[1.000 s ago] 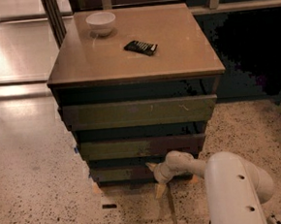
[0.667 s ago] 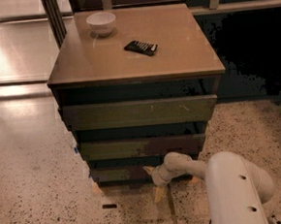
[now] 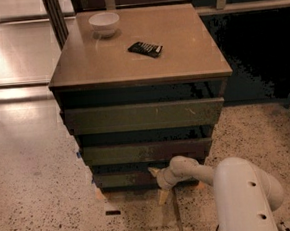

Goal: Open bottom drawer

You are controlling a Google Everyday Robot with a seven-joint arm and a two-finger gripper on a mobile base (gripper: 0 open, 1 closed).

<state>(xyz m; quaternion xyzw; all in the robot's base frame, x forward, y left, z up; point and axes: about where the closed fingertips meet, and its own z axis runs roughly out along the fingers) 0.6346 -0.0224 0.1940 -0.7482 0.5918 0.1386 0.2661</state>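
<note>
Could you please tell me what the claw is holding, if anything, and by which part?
It cannot be told. The claw sits against the front of the bottom drawer, near its middle, but a grip on it does not show.

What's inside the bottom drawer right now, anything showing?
Nothing of its inside shows. The bottom drawer presents only its dark front, under the middle drawer front. The tool is at the bottom drawer front's right part and covers that bit of it.

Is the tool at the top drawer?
No, the tool is down at the bottom drawer, two fronts below the top drawer.
</note>
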